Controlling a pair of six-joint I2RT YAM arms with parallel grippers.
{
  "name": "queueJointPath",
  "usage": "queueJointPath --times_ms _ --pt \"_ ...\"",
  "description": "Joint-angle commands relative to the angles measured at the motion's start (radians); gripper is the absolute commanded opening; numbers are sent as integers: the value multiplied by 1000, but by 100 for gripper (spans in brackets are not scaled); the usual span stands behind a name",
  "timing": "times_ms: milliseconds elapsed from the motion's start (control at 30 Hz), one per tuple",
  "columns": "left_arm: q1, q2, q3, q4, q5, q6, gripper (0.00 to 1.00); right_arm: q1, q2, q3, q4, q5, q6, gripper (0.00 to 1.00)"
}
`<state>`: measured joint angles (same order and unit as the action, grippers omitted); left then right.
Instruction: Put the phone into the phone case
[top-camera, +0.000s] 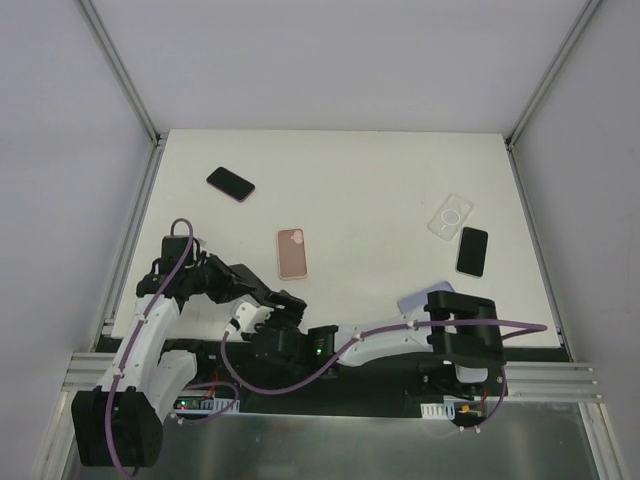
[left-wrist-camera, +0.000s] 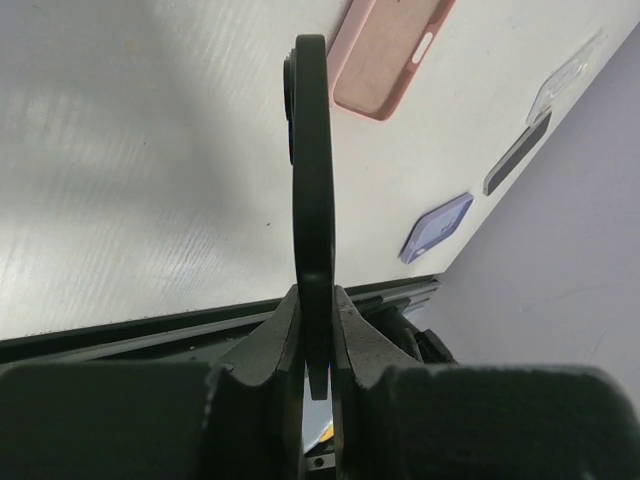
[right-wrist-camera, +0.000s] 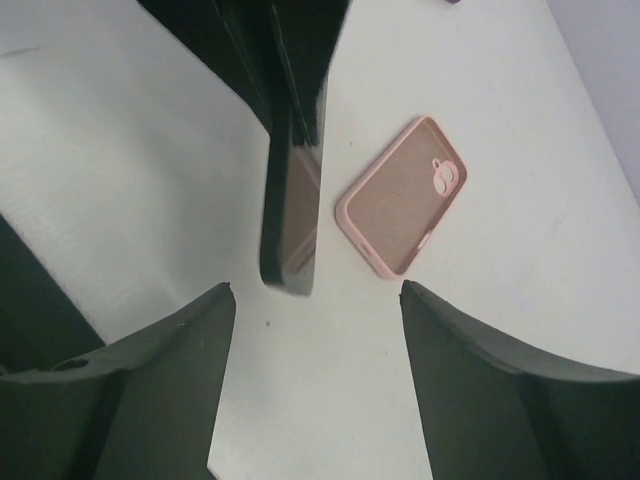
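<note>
My left gripper (left-wrist-camera: 318, 300) is shut on a black phone (left-wrist-camera: 312, 180), which it holds edge-on and upright above the white table. In the right wrist view the same phone (right-wrist-camera: 290, 220) hangs just ahead of my right gripper (right-wrist-camera: 318, 290). That gripper stands open, with its fingers clear of the phone's lower end. The pink phone case (right-wrist-camera: 403, 197) lies flat, hollow side up, beyond and to the right of the phone. In the top view the case (top-camera: 292, 253) lies mid-table, a little beyond both grippers, which meet near the table's front edge.
A second black phone (top-camera: 231, 183) lies at the back left. At the right are a clear case (top-camera: 451, 216), another black phone (top-camera: 472, 251) and a purple case or phone (top-camera: 425, 297). The table's front edge and a metal rail (left-wrist-camera: 150, 335) run just below the grippers.
</note>
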<state>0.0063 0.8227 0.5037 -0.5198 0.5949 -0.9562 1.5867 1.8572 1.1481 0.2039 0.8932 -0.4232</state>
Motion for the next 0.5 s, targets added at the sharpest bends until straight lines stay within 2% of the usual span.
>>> queueJointPath --times_ms 0,100,133,200,233,267,333,467 --pt "-2 26 81 41 95 129 0 6 -197 -144 17 -115 132 73" --pt "-2 32 108 64 146 198 0 -31 -334 -244 20 -279 257 79" --pt "-3 26 113 73 185 209 0 -57 -369 -307 29 -433 302 79" --pt "-2 12 125 95 218 235 0 -166 -464 -367 58 -598 419 79" --pt "-2 -3 128 124 253 244 0 -209 -490 -425 110 -772 473 79" --pt "-3 -11 130 136 267 249 0 -302 -528 -445 142 -859 512 79" --pt "-3 -33 130 183 316 251 0 -384 -555 -493 265 -1068 638 79" --pt "-2 -43 113 269 406 238 0 -580 -547 -586 513 -1305 868 79"
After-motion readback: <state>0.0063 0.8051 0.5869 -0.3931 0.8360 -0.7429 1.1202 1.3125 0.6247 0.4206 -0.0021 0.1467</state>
